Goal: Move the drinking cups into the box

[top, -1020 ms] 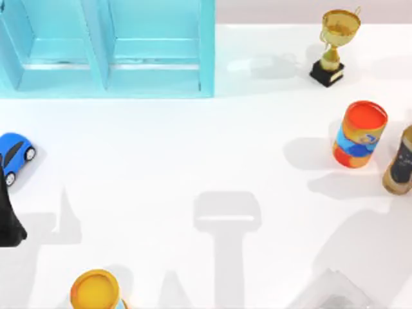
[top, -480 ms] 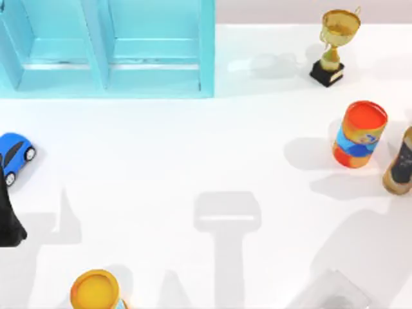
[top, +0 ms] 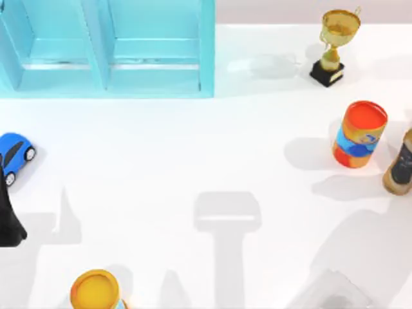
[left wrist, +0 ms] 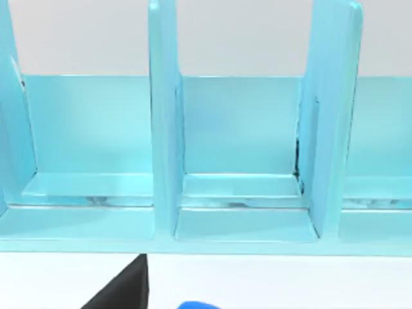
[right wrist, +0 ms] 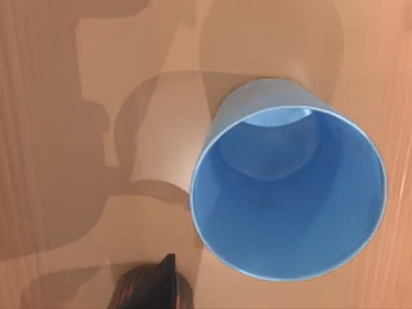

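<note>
The blue cup (right wrist: pixel 286 193) stands upright with its mouth open to our right wrist camera, on a tan, wood-toned surface (right wrist: pixel 64 129) crossed by shadows. Near it, and not touching it, is the rim of the dark ribbed cup (right wrist: pixel 138 293), cut off at the edge of the view. A dark pointed tip lies over that rim, and we cannot tell how our right gripper's jaws stand. In the top view the white table (top: pixel 193 148) carries a light blue rack (top: pixel 106 71) at the far left and a gold trophy (top: pixel 335 45) at the far right. An orange-and-blue canister (top: pixel 359 134) stands just beside a tan bottle (top: pixel 399 164) at the right edge, and a yellow-topped canister (top: pixel 95 290) stands at the near edge. Our left gripper (top: pixel 8 215) sits at the left edge, just beside a blue toy car (top: pixel 14 154) and facing the rack's compartments. We cannot tell how its jaws stand either.
</note>
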Robot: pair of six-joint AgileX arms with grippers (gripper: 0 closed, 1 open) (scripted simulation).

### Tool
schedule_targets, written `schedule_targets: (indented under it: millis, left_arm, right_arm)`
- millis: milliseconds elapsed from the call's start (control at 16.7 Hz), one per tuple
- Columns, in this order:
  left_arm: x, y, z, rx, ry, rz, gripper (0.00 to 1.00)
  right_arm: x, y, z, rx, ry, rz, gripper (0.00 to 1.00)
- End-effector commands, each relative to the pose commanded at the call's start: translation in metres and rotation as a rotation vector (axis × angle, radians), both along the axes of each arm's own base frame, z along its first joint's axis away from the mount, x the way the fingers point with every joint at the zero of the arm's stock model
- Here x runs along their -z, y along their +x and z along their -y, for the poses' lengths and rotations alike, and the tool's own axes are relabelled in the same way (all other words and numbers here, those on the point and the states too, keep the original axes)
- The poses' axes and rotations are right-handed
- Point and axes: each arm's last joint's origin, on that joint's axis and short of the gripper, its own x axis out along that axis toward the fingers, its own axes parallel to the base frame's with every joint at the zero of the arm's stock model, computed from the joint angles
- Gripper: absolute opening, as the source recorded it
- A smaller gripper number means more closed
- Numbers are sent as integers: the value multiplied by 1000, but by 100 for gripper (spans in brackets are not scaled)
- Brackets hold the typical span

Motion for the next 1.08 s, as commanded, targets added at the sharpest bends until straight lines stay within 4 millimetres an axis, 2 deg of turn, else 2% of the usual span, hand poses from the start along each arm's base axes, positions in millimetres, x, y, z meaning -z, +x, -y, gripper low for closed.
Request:
schedule_targets:
  millis: [420,540,1080]
  left_arm:
    - [0,0,0,0,0,0,100]
    - [0,0,0,0,0,0,100]
    - [0,0,0,0,0,0,100]
  right_arm:
    - [0,0,1,2,1,-1,100]
    - [-8,1,2,3,3,-3,100]
    - [-94,1,2,3,1,0,100]
